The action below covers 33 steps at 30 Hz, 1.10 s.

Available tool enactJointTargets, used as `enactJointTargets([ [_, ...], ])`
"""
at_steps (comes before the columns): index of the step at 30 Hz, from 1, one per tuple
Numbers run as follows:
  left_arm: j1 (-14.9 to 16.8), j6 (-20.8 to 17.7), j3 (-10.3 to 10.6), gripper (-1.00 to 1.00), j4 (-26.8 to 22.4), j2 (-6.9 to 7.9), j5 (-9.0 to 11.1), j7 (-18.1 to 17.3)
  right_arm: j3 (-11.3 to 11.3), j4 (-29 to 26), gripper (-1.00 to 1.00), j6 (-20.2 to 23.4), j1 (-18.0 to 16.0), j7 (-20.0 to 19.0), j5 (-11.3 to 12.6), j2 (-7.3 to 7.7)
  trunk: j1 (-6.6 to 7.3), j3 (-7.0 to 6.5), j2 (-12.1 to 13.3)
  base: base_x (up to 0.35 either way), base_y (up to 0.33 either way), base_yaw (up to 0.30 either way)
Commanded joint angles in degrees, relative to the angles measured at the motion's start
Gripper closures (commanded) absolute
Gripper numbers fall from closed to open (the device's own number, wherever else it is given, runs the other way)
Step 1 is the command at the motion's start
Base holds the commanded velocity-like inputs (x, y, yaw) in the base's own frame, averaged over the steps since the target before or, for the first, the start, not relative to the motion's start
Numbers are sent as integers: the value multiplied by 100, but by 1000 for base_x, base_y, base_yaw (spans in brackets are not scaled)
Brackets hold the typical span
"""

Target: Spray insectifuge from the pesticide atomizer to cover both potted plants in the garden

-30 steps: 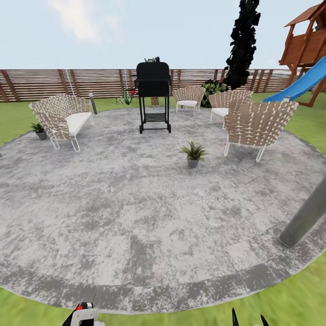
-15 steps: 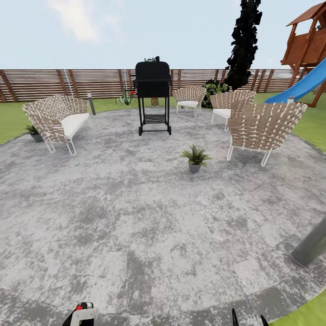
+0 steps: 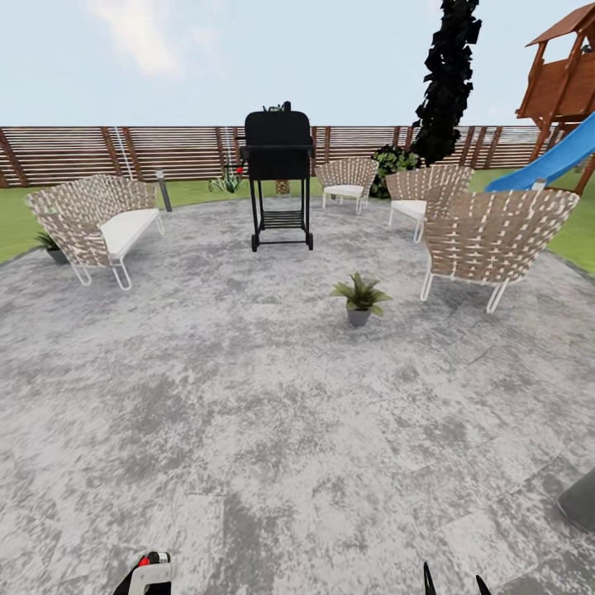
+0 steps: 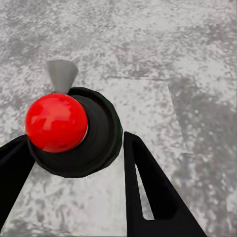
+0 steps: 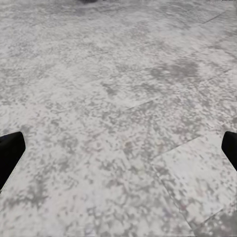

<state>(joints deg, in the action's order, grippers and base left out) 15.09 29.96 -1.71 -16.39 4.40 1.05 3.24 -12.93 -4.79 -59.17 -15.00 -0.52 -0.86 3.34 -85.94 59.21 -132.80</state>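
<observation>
The left tool [image 4: 74, 148] is closed on the pesticide atomizer [image 4: 74, 131], its two black fingers [image 4: 148, 192] pressed against either side of the bottle. The left wrist view looks down the bottle's long axis: a dark round body, a glossy red round cap, and a pale grey cone-shaped nozzle [image 4: 61, 74] pointing away from the tool toward the paving. In the head view the atomizer's red and pale grey top [image 3: 150, 572] shows at the near edge of the patio [image 3: 248, 397].

The right tool [image 5: 118, 148] is spread wide and holds nothing; its black fingertips [image 5: 10, 150] sit at opposite sides over mottled grey stone slabs.

The patio is round, with a rough, speckled grey stone surface. One potted plant [image 3: 359, 297] stands upright in a small grey pot near the patio centre, beside a woven lattice chair [image 3: 496, 235]. The second potted plant [image 3: 49, 246] stands at the left edge, just behind a woven sofa [image 3: 95, 219]. A black grill [image 3: 281, 178] stands toward the far edge, before a brown slatted fence [image 3: 165, 153].
</observation>
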Motion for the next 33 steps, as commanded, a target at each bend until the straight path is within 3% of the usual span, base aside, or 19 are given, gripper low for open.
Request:
enactJointTargets([
  [1, 3, 18, -4, 100, 4, -1, 9, 1, -17, 4, -100, -15, -3, -7, -10, 0, -2, 5, -2, 339, 0, 0],
  [33, 3, 19, 0, 100, 4, -1, 9, 1, -18, 4, -100, -15, -3, -1, -10, 0, -2, 5, -2, 339, 0, -44],
])
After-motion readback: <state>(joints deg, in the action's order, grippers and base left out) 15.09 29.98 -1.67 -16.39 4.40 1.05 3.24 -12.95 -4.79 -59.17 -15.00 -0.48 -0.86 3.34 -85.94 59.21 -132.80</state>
